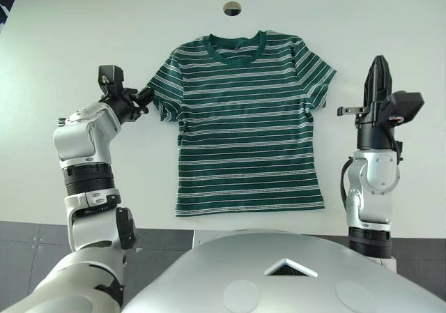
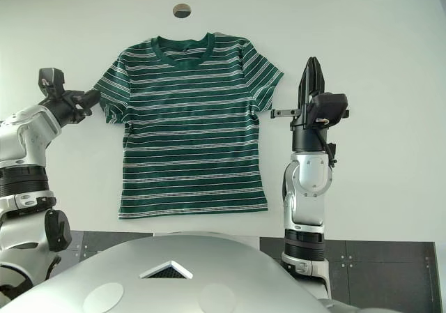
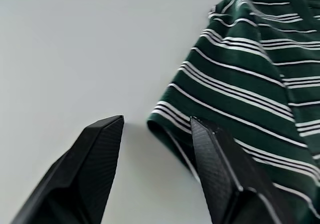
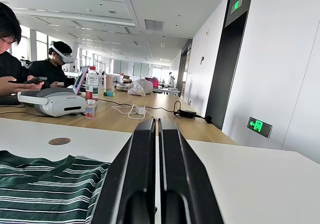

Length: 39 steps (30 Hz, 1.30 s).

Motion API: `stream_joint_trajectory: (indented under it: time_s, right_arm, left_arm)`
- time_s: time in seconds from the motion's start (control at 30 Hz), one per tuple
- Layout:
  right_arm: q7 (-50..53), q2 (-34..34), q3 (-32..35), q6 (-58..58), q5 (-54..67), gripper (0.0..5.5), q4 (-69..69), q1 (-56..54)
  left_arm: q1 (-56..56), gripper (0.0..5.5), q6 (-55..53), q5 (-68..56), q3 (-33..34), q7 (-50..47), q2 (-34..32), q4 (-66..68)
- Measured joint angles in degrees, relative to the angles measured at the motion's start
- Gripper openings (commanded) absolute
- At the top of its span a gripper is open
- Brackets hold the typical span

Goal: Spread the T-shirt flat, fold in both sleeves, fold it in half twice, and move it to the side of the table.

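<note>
A dark green T-shirt (image 1: pixel 244 125) with thin white stripes lies spread flat on the white table (image 1: pixel 63 41), collar toward the far edge and both sleeves out. My left gripper (image 1: pixel 144 95) is low at the hem of the shirt's left sleeve (image 3: pixel 225 89). It is open, one finger (image 3: pixel 220 164) over the sleeve's edge and the other on the bare table beside it. To the right of the shirt, my right gripper (image 1: pixel 378 65) is raised above the table and points upward. Its fingers (image 4: pixel 142 154) are pressed together and hold nothing.
A round grommet hole (image 1: pixel 232 8) sits in the table beyond the collar. Bare white tabletop surrounds the shirt on the left, right and far sides. The table's near edge runs just below the shirt's bottom hem (image 1: pixel 251 208).
</note>
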<state>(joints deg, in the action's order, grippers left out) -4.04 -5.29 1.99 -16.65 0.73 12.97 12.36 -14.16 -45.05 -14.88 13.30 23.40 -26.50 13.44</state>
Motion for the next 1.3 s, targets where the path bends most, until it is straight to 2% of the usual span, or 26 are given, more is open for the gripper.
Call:
stream_joint_trajectory:
  time_s: [0.1, 0.6, 0.8, 1.0, 1.3]
  right_arm:
    - [0.0, 0.0, -0.1, 0.0, 0.0, 0.1, 0.0, 0.1]
    - [0.0, 0.1, -0.3, 0.0, 0.0, 0.1, 1.0, 0.7]
    - [0.0, 0.1, -0.4, 0.0, 0.0, 0.1, 1.1, 0.7]
    - [0.0, 0.1, -0.9, 0.0, 0.0, 0.1, 1.1, 0.7]
    - [0.0, 0.2, -1.3, 0.2, -0.6, 0.1, 0.3, 0.5]
  left_arm:
    - [0.0, 2.47, 0.0, 0.0, -1.3, 0.3, 0.0, -0.3]
    - [-2.7, 0.11, 1.7, 0.1, -4.0, 1.8, -1.0, 4.2]
    - [-3.2, 0.11, 2.5, -0.3, -4.1, 2.1, -0.3, 4.7]
    - [-3.7, 0.11, 1.6, -2.7, -4.2, 1.3, 3.7, -3.0]
    - [-8.0, 0.11, -0.5, -2.2, -11.8, -0.4, 11.2, -6.3]
